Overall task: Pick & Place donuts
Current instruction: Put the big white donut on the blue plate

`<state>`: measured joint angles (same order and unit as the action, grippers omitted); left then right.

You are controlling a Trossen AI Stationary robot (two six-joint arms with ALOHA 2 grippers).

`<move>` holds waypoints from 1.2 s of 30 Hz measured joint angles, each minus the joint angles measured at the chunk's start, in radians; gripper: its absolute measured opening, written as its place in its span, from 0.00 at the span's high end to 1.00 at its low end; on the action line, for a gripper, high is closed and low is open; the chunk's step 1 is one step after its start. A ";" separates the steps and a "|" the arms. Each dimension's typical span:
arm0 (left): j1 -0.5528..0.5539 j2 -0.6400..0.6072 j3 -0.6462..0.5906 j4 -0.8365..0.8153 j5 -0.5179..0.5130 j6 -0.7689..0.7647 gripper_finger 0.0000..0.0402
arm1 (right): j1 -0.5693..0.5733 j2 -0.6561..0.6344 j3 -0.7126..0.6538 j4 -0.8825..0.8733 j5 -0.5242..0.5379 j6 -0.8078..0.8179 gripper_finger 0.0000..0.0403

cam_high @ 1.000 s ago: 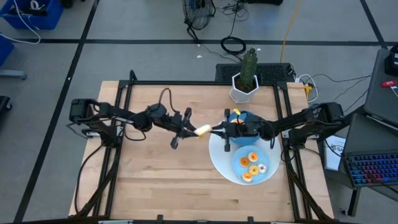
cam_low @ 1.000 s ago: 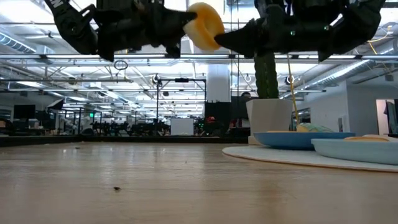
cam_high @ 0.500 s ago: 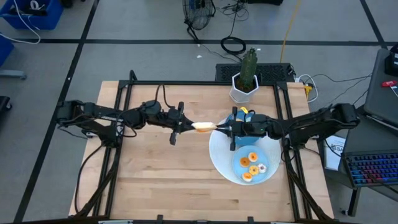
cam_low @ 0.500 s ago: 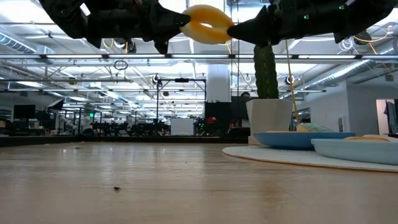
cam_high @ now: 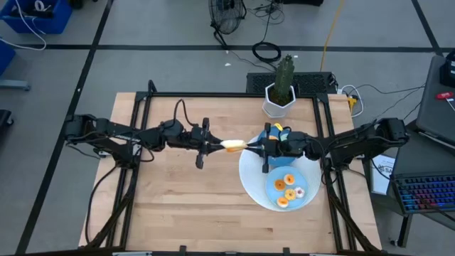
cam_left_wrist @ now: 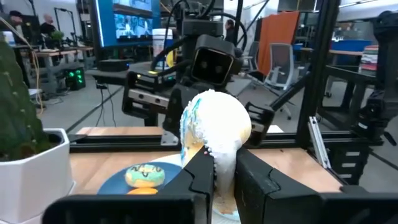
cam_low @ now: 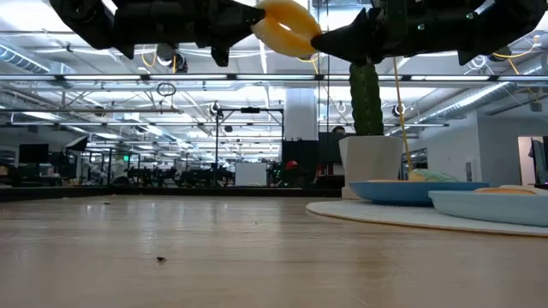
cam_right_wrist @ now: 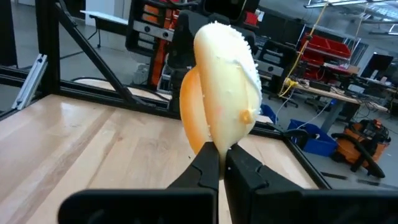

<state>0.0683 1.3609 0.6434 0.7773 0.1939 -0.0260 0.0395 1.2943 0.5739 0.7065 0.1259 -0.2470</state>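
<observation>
In the high view, the left gripper point(cam_high: 213, 146) reaches in from the left of the frame to just left of centre, above the wooden table point(cam_high: 178, 199). Its fingers point(cam_left_wrist: 200, 177) are clamped on a white-iced donut point(cam_high: 232, 146), which hangs in the air at mid-frame, well clear of the tabletop. In the low view this donut point(cam_low: 287, 26) sits at the top centre of the frame, pinched from both sides.

Immediately right of it, the right gripper point(cam_high: 254, 147) comes in from the right side of the frame and meets the same donut; its fingers point(cam_right_wrist: 208, 163) are closed on the donut's lower edge, so both grippers grip it at once.

Further right, a large white disc point(cam_high: 249, 181) lies on the table. On it sits a blue plate point(cam_high: 307, 183) carrying five small donuts point(cam_high: 288, 188), orange- and white-iced, in the lower right of centre. Another blue plate point(cam_left_wrist: 115, 182) with a yellow-green donut point(cam_left_wrist: 145, 175) shows under the right arm. A potted cactus point(cam_high: 282, 85) stands at the table's upper right edge.
</observation>
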 joint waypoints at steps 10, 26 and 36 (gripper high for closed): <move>-0.019 -0.003 0.002 0.006 -0.009 -0.001 0.45 | 0.000 0.000 -0.001 -0.007 0.005 -0.005 1.00; -0.009 -0.003 0.001 -0.077 -0.222 0.108 0.05 | 0.155 -0.148 -0.002 -0.596 0.706 -0.072 1.00; -0.003 -0.003 0.001 -0.105 -0.222 0.102 0.08 | 0.221 -0.134 -0.001 -0.968 0.909 0.262 1.00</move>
<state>0.0650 1.3582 0.6445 0.6721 -0.0284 0.0765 0.2600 1.1606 0.5732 -0.2617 1.0346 0.0147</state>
